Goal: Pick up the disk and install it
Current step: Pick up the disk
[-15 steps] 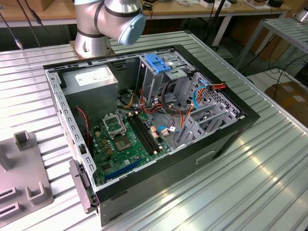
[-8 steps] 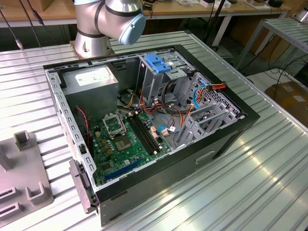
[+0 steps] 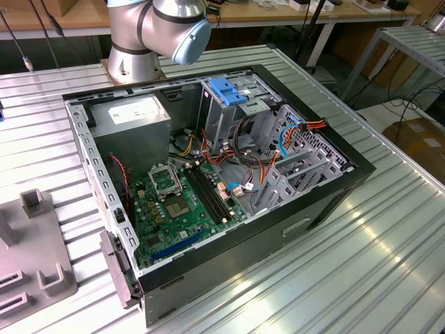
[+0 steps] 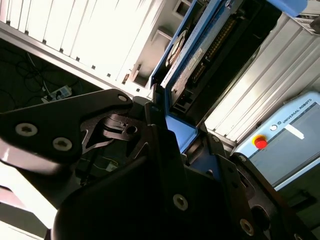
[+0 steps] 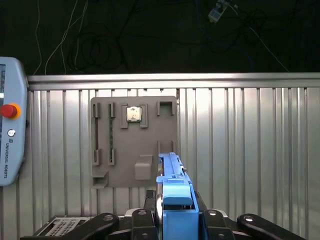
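The claw [image 5: 176, 220] squeezes the blue-edged disk [image 5: 175, 195] from both sides. It seems to hang high above the grey tray [image 5: 134, 150] on the ribbed table [image 5: 240, 150].

Open computer case [image 3: 229, 259] on slatted table [image 3: 361, 278]; green motherboard [image 3: 174, 209] inside; grey fixture plate [image 5: 150, 135] nearby.

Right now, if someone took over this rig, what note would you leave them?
Gripper: shut on the disk, which it holds edge-on in the first wrist view.
Disk: in the air over the ribbed table, by the grey fixture plate.
Done: the pickup.
Left: the install. The disk is not yet in the open computer case, where the drive cage carries a blue bracket.
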### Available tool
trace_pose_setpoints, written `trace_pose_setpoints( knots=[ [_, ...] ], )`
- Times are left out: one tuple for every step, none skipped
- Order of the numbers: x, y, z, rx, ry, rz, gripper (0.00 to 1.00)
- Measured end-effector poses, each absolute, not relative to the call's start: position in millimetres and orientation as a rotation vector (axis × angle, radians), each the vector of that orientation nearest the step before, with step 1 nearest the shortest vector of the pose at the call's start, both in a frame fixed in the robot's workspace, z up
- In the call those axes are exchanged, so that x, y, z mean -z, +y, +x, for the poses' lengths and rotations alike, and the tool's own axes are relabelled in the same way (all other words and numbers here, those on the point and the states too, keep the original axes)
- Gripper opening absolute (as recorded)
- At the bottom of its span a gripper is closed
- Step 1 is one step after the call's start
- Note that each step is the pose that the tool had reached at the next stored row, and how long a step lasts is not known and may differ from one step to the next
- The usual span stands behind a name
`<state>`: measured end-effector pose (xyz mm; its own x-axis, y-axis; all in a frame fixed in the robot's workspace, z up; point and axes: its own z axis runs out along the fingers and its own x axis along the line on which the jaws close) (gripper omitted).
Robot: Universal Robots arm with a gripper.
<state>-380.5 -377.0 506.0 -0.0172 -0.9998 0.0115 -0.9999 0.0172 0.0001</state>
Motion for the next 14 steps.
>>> trace_pose_setpoints(
  knots=[
    [-506.0, -377.0, -378.0, -0.013, -2.234, 2.196, 0.37],
    [-506.0, -377.0, -376.0, -0.013, -2.235, 2.196, 0.37],
    [-506.0, -377.0, -374.0, -0.013, -2.234, 2.196, 0.37],
    [-506.0, -377.0, -372.0, -0.013, -2.234, 2.197, 0.37],
    [-506.0, -377.0, -369.1, -0.013, -2.234, 2.196, 0.37],
    [-506.0, -377.0, -367.4, -0.012, -2.234, 2.196, 0.37],
    [-506.0, -377.1, -365.5, -0.013, -2.234, 2.196, 0.37],
    [-506.0, -377.1, -363.7, -0.013, -2.234, 2.196, 0.37],
    [-506.0, -377.0, -362.5, -0.013, -2.234, 2.197, 0.37],
    [-506.0, -377.0, -358.0, -0.012, -2.234, 2.196, 0.37],
    [-506.0, -377.1, -355.7, -0.013, -2.234, 2.197, 0.37],
    [-506.0, -377.1, -353.8, -0.013, -2.234, 2.196, 0.37],
    [-506.0, -377.1, -351.5, -0.012, -2.234, 2.196, 0.37],
    [-506.1, -377.1, -349.1, -0.012, -2.234, 2.196, 0.37]
  ],
)
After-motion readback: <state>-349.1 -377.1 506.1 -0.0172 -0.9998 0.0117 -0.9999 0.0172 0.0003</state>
